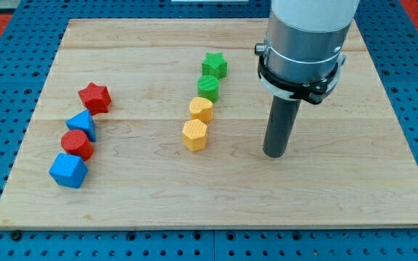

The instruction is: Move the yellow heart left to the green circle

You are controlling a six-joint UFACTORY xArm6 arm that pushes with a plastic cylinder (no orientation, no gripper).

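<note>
The yellow heart (201, 109) sits near the middle of the wooden board (144, 196), touching the green circle (209, 88) just above it. A green star (214, 64) lies above the circle and a yellow hexagon (194, 135) lies below the heart, so the four form a short column. My tip (273, 154) rests on the board to the right of this column, about level with the yellow hexagon and well apart from it.
At the view's left are a red star (94, 97), a blue triangle (83, 125), a red cylinder-like block (77, 144) and a blue cube (68, 170). The arm's grey body (307, 40) hangs over the board's upper right.
</note>
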